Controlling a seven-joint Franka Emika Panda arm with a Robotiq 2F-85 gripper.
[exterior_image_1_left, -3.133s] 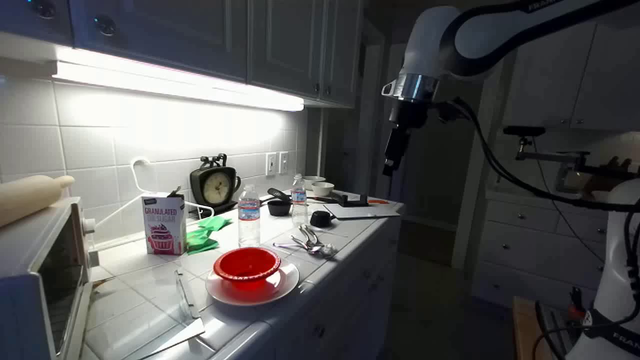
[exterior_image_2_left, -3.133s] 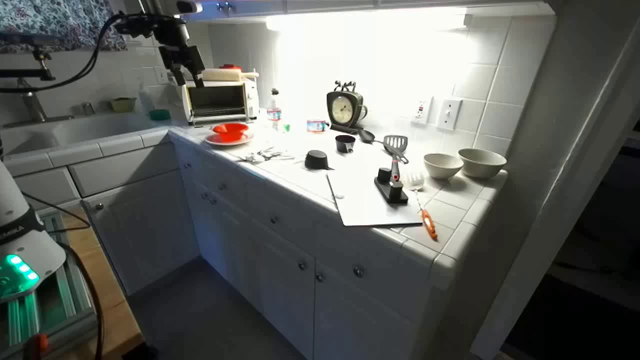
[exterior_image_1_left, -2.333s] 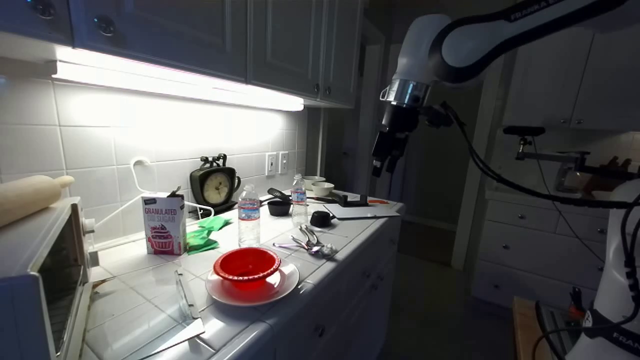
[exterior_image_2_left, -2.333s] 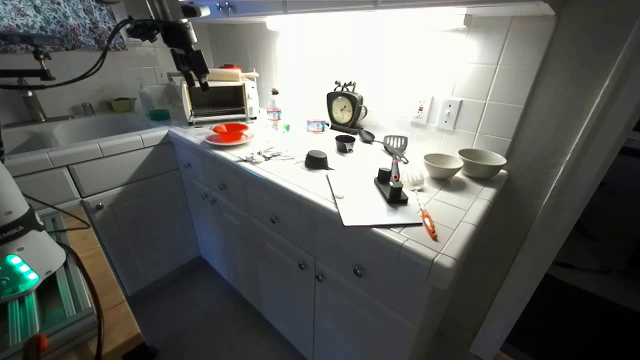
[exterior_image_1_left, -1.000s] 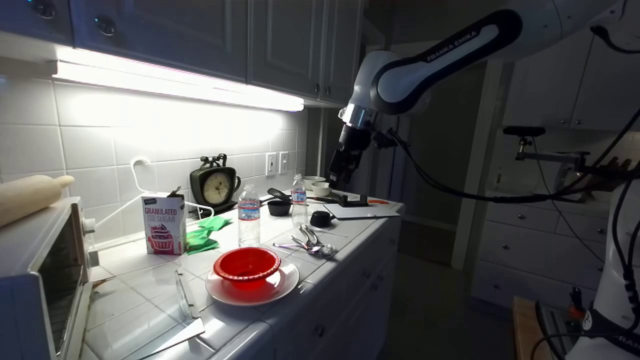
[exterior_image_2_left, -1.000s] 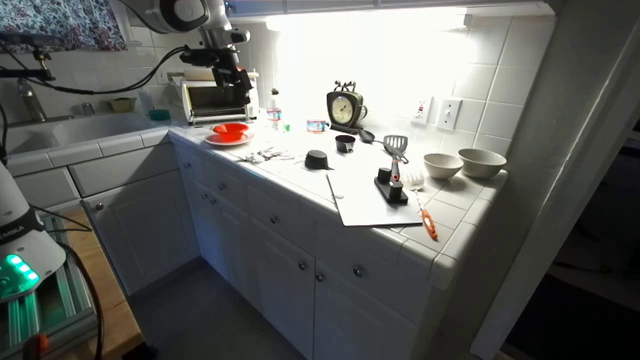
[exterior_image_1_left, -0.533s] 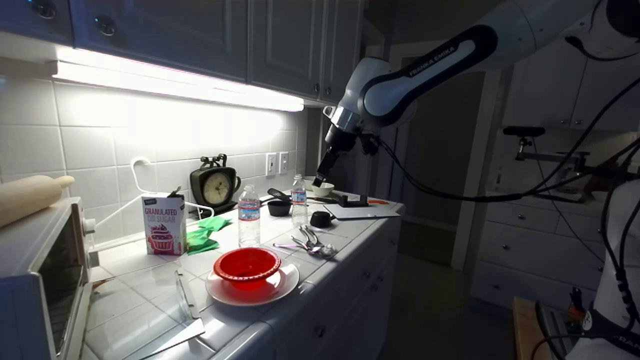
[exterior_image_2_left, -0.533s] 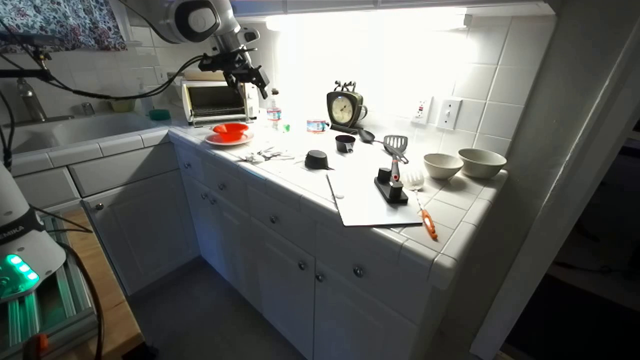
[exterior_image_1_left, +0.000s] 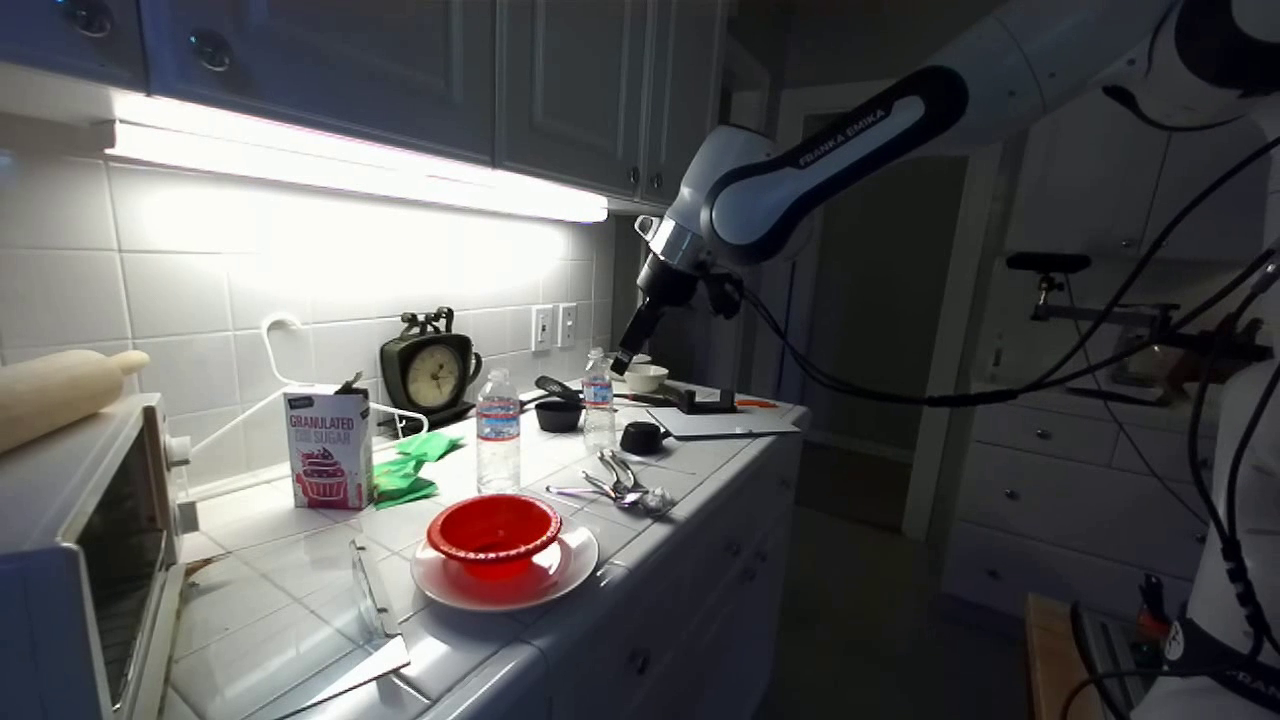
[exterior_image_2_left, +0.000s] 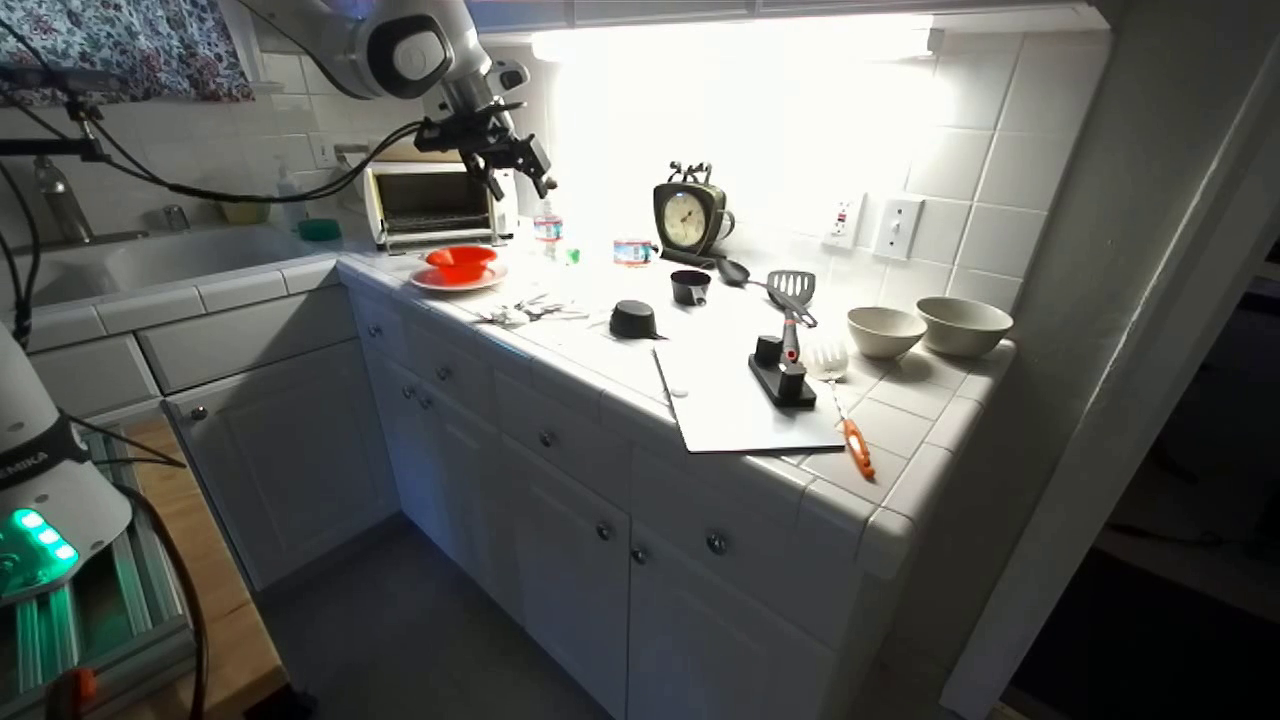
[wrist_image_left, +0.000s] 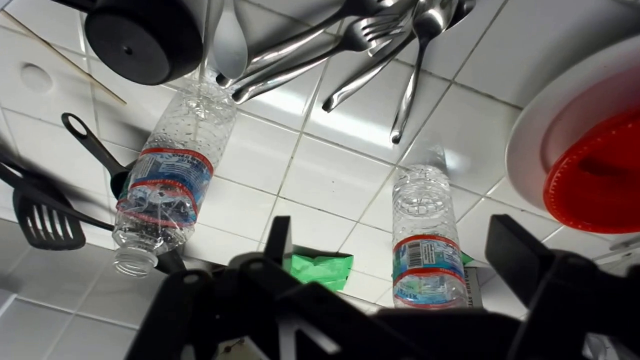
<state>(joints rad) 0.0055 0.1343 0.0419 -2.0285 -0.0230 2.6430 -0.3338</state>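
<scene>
My gripper (wrist_image_left: 392, 245) is open and empty; in the wrist view its fingers stand wide apart. It is tilted above the counter in both exterior views (exterior_image_1_left: 621, 362) (exterior_image_2_left: 522, 190). A clear water bottle (wrist_image_left: 425, 255) with a red and blue label appears between the fingers, apart from them; it stands upright beside the red bowl (exterior_image_1_left: 495, 530). A second clear bottle (wrist_image_left: 170, 185) stands to the left in the wrist view and nearer the measuring cups in an exterior view (exterior_image_1_left: 599, 400). A green packet (wrist_image_left: 321, 270) lies behind the bottles. Forks and spoons (wrist_image_left: 370, 55) lie loose before them.
The red bowl sits on a white plate (exterior_image_1_left: 575, 575). A sugar box (exterior_image_1_left: 330, 450), a hanger and a toaster oven (exterior_image_1_left: 100, 560) stand left. Black measuring cups (exterior_image_2_left: 633, 318), a white board (exterior_image_2_left: 735, 425) and pale bowls (exterior_image_2_left: 887, 332) line the counter. Lit cabinets (exterior_image_1_left: 400, 90) hang above.
My arm has come in over the counter and lower: leftward and down in an exterior view, rightward and down in an exterior view. The gripper has tilted and turned. The counter's objects have not moved.
</scene>
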